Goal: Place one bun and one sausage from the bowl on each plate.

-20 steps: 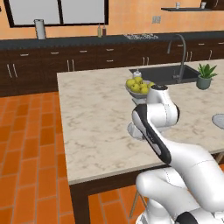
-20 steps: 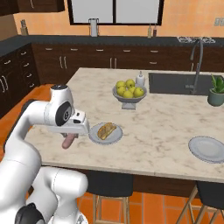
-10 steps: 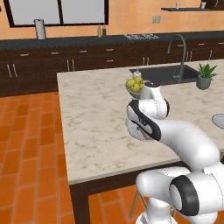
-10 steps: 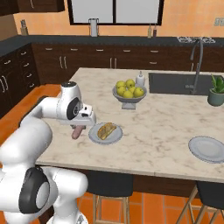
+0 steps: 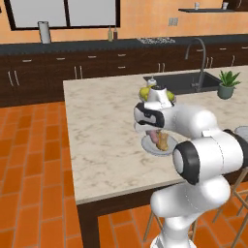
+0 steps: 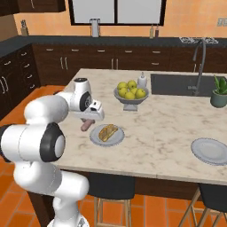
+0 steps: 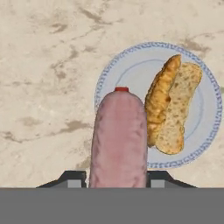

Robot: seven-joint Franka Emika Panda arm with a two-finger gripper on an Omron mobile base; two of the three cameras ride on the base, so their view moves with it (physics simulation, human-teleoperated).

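Hand view: the pincer [image 7: 118, 177] pinches a pink sausage [image 7: 119, 140] above the left rim of a plate [image 7: 127, 74] carrying a split bun [image 7: 173, 103]. Right base view: a fruit bowl [image 6: 130, 94] and a bottle [image 6: 142, 80] stand behind on the desk [image 6: 164, 128]; a second plate [image 6: 212, 150] lies well apart, in front of the sink [image 6: 181, 84].

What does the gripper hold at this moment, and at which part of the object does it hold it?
The gripper holds a sausage by one end, its fingers on both sides. The free end sticks out roughly level over the plate with the bun.
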